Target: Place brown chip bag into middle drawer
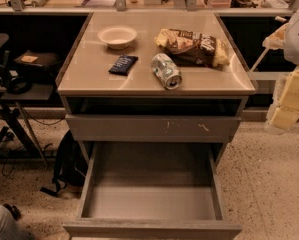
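Note:
The brown chip bag (191, 46) lies crinkled on the cabinet top (89, 69), at the back right. The middle drawer (151, 201) is pulled out wide open below; its bare floor holds nothing. Above it is a shut drawer front with pale scratch marks (154, 128). My gripper (283, 109) hangs at the right edge of the view, beside the cabinet's right side above the height of the scratched drawer front. It is apart from the bag and holds nothing that I can see.
On the cabinet top are a drink can (166, 71) lying on its side next to the bag, a small flat dark-blue packet (123, 64) and a pale bowl (117, 36). A backpack (69, 164) and a stand (19, 79) are on the left.

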`<state>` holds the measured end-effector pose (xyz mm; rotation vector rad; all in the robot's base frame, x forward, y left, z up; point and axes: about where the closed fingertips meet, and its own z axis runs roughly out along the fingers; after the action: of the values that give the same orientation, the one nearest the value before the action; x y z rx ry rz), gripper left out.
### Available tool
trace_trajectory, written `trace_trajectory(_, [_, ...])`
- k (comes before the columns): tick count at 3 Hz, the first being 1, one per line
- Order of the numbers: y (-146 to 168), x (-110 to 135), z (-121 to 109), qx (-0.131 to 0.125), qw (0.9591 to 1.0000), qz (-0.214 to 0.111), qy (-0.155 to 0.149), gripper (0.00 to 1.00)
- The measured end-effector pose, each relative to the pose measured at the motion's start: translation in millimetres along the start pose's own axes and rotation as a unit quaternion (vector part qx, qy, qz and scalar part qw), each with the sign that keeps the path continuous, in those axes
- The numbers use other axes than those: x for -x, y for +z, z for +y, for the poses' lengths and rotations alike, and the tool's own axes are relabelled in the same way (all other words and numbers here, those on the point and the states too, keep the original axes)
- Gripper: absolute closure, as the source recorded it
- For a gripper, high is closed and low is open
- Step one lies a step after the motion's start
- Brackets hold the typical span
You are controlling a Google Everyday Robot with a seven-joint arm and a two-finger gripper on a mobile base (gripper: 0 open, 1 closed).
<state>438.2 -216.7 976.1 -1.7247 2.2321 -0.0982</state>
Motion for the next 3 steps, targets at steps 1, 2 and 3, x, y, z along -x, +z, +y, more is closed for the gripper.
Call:
trace_trajectory(1, [9.7,22.0,-29.6,0.011,0.9998,-0.009,-0.011,0.00])
trace_trajectory(2, [8.9,25.6,-32.8,0.005,0.9998,-0.013,-0.013,0.00])
trace_trajectory(3, [11.3,30.5,-55.6,-0.010,0.9992,-0.036,-0.018,0.00])
